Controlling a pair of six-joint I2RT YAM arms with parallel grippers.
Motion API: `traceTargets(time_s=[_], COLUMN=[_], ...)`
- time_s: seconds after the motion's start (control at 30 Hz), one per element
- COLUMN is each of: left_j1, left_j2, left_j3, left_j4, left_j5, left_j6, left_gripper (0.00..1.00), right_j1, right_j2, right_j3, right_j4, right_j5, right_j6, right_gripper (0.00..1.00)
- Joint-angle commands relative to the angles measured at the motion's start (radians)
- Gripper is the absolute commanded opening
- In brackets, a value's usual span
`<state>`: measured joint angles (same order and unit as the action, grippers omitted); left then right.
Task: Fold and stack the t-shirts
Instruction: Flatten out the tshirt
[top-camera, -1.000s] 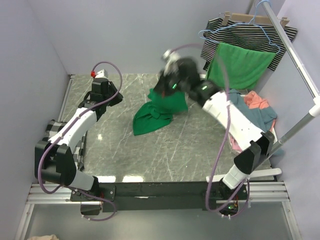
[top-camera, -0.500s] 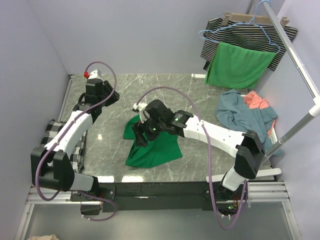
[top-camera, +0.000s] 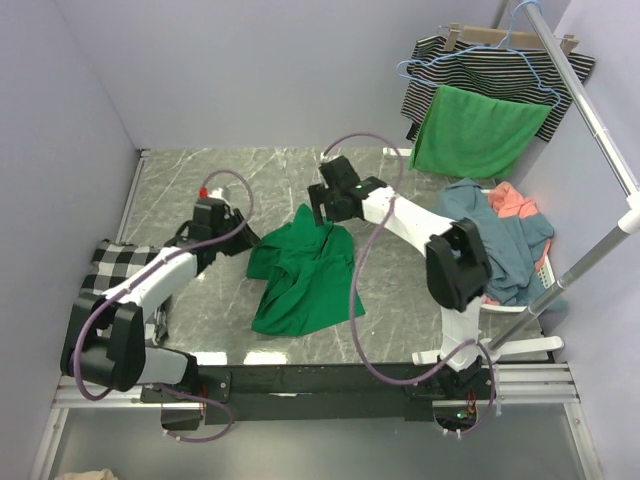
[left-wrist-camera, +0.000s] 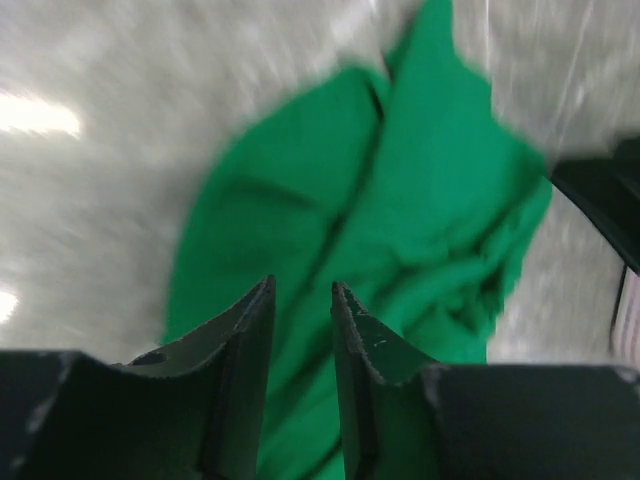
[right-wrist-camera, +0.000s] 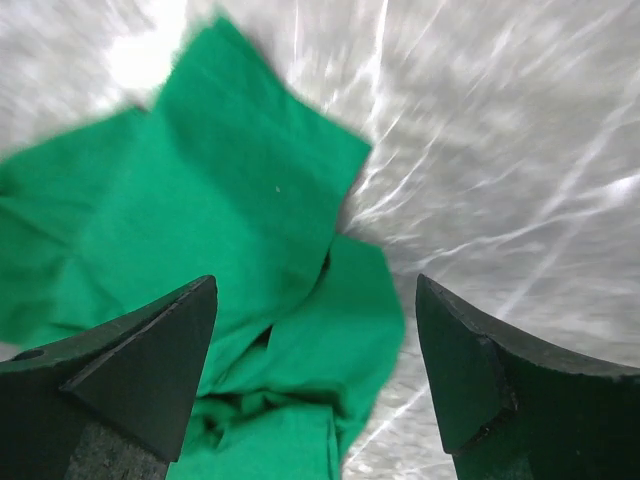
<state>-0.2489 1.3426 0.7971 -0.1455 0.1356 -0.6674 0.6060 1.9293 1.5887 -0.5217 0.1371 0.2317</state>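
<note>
The left tool hangs low over the marble tabletop. Its fingers stand only a narrow gap apart with nothing between them. Just ahead of it and under its tips lies the emerald green t-shirt, crumpled and unfolded, its wider end nearer the arm bases.

The right tool is spread wide and empty. It hovers above the far, narrower end of the same shirt, where bare tabletop shows beyond the cloth's edge. The two tools are near each other, with the shirt between and below them.

Well off to the right tool's right side, a dusty blue t-shirt and a coral t-shirt lie heaped together. Farther back on that side, a bright green cloth hangs in front of a black-and-white striped garment.
</note>
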Motion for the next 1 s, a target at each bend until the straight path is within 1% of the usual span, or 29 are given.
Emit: traceTargets(time_s=[0.0,0.07,0.13,0.23,0.3,0.4,0.5,0.6,0.63,0.7,0.73,0.77,0.8,0.83,0.9,0.93,0.97], left_j1=[-0.108,-0.156,-0.18,-0.211,-0.228,-0.253,-0.266,-0.276,-0.279,-0.283,-0.286,-0.289,-0.29,-0.291,-0.291,-0.29,-0.291], left_j2=[-0.065,-0.066,-0.066,-0.056,-0.03,0.022,0.073,0.113,0.121,0.138,0.142,0.148,0.161,0.167,0.185,0.191,0.199], left_j3=[-0.039,-0.052,-0.059,-0.082,-0.091,-0.101,-0.105,-0.114,-0.116,-0.124,-0.128,-0.13,-0.131,-0.133,-0.127,-0.116,-0.105], left_j4=[0.072,0.069,0.061,0.076,0.092,0.116,0.135,0.167,0.169,0.185,0.193,0.199,0.211,0.221,0.236,0.236,0.227], left_j5=[0.064,0.058,0.035,0.022,0.024,0.024,0.015,0.01,0.003,0.001,0.004,0.007,0.012,0.018,0.025,0.025,0.021], left_j6=[-0.049,-0.066,-0.075,-0.092,-0.106,-0.12,-0.133,-0.143,-0.147,-0.156,-0.158,-0.162,-0.161,-0.161,-0.161,-0.159,-0.15], left_gripper=[0.37,0.38,0.4,0.46,0.48,0.49,0.58,0.64,0.69,0.73,0.73,0.69,0.65,0.46,0.21,0.03,0.01], right_j1=[-0.014,-0.032,-0.034,-0.034,-0.04,-0.041,-0.043,-0.045,-0.045,-0.045,-0.045,-0.043,-0.045,-0.046,-0.046,-0.046,-0.046], right_j2=[0.063,0.073,0.077,0.089,0.114,0.141,0.164,0.169,0.172,0.174,0.177,0.181,0.186,0.189,0.185,0.178,0.169], right_j3=[0.083,0.09,0.088,0.08,0.088,0.105,0.135,0.149,0.154,0.157,0.16,0.162,0.16,0.159,0.149,0.128,0.113], right_j4=[-0.047,-0.035,-0.028,-0.006,-0.004,-0.001,-0.02,-0.024,-0.027,-0.029,-0.032,-0.035,-0.037,-0.037,-0.035,-0.029,-0.009], right_j5=[-0.037,-0.082,-0.106,-0.177,-0.224,-0.287,-0.317,-0.327,-0.33,-0.333,-0.338,-0.34,-0.343,-0.343,-0.347,-0.344,-0.34], right_j6=[0.041,0.052,0.061,0.067,0.066,0.06,0.051,0.044,0.041,0.035,0.034,0.029,0.028,0.026,0.02,0.021,0.021], right_gripper=[0.86,0.86,0.86,0.86,0.83,0.8,0.79,0.78,0.77,0.72,0.62,0.55,0.45,0.25,0.06,0.0,0.0])
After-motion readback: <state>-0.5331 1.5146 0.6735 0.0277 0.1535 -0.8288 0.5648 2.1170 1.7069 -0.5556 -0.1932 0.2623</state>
